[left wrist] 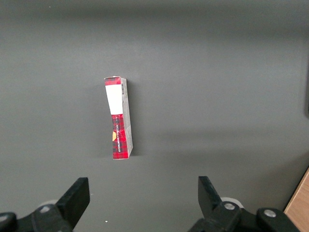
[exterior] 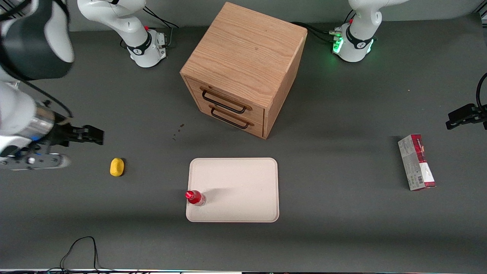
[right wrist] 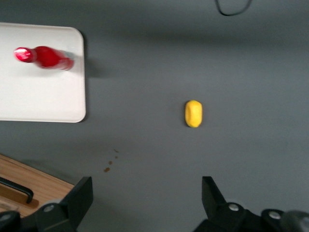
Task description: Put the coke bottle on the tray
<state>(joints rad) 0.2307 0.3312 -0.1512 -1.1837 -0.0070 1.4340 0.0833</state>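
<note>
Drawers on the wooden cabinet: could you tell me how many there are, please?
2, stacked on the cabinet front: upper drawer, lower drawer. The open gripper hangs near the lemon.

Even overhead light — soft shadows, near arm blurred.

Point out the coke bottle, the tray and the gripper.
coke bottle [exterior: 195, 197], front view, on its red body.
tray [exterior: 243, 182], front view, on its bare middle.
gripper [right wrist: 145, 195], right wrist view, midway between its open fingertips, above the table, away from the tray.
</note>
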